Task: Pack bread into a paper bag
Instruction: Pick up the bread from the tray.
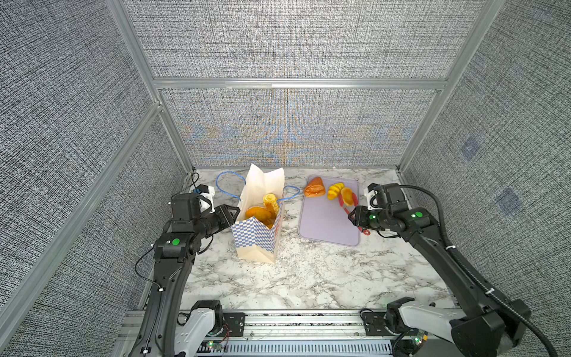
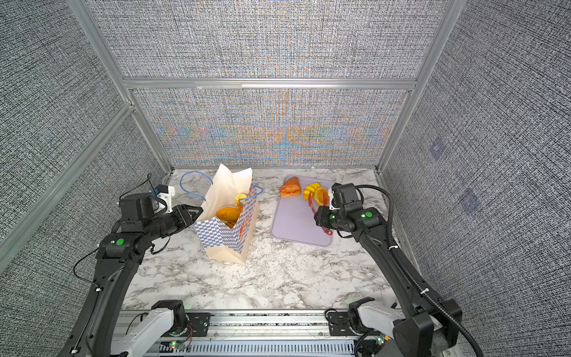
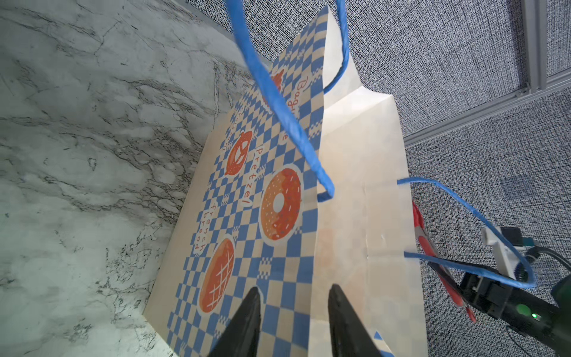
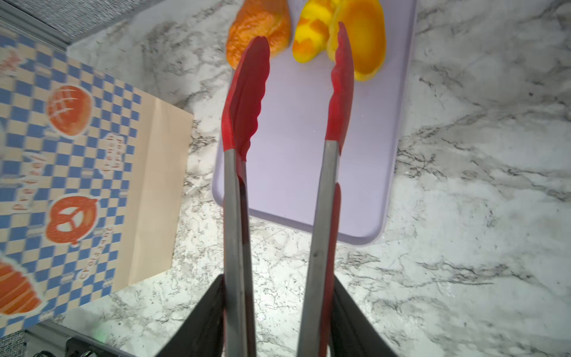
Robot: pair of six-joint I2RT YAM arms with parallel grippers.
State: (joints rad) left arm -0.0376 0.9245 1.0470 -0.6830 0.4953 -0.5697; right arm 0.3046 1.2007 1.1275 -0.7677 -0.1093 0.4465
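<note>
Seemingly about halfway: bread (image 1: 259, 212) in paper bag (image 1: 256, 239) at back-left of worktop (image 1: 309, 278); three more to fetch from far end of lilac tray (image 1: 324, 228). Right gripper (image 4: 278, 278) clamped on red tongs (image 4: 236, 201) (blades spread), left gripper (image 3: 295, 287) parted beside bag.

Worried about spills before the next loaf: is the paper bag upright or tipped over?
Upright. The paper bag stands on its base on the marble table, mouth open upward, bread visible inside.
</note>
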